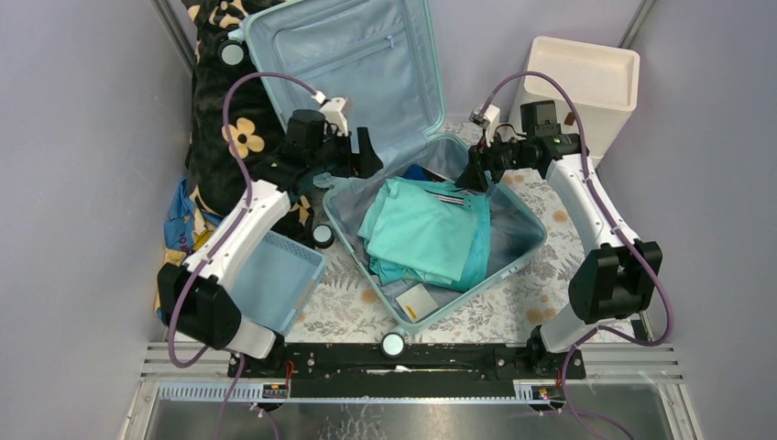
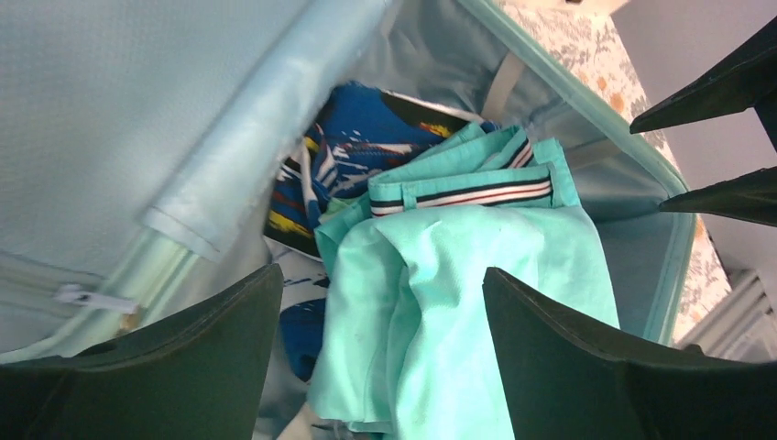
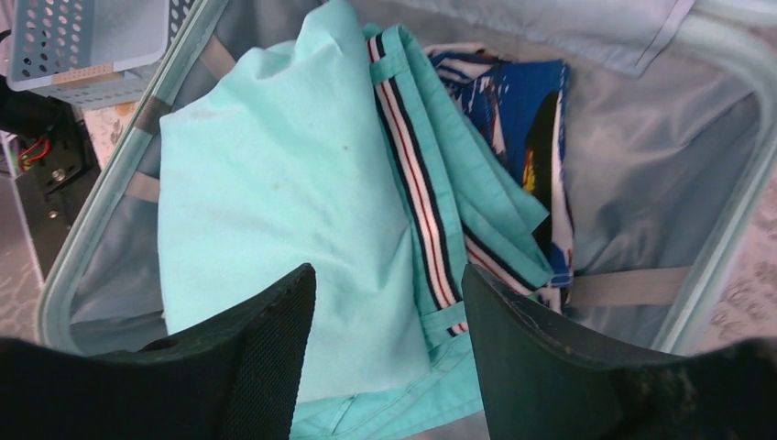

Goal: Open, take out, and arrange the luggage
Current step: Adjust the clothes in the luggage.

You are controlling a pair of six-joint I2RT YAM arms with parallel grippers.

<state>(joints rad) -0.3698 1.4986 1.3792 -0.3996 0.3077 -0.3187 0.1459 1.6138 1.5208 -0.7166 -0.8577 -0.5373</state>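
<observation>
The pale aqua luggage point(image 1: 536, 240) lies open on the table, its lid point(image 1: 348, 55) propped upright at the back. Folded teal clothes point(image 1: 426, 229) fill the base, over a blue patterned garment point(image 1: 420, 172). My left gripper point(image 1: 353, 163) hovers open over the base's back left corner. In the left wrist view the left gripper point(image 2: 383, 275) has the teal cloth point(image 2: 476, 275) and the blue patterned garment below it, nothing between the fingers. My right gripper point(image 1: 476, 170) is open at the back right rim. In the right wrist view the right gripper point(image 3: 388, 272) hangs above the teal clothes point(image 3: 275, 183) and a striped waistband point(image 3: 412, 174).
A small blue basket point(image 1: 270, 280) sits left of the suitcase under my left arm. A cream drawer unit point(image 1: 586, 78) stands at the back right. Black floral fabric point(image 1: 220, 119) is piled at the back left. A white and yellow card point(image 1: 417, 301) lies in the suitcase's near corner.
</observation>
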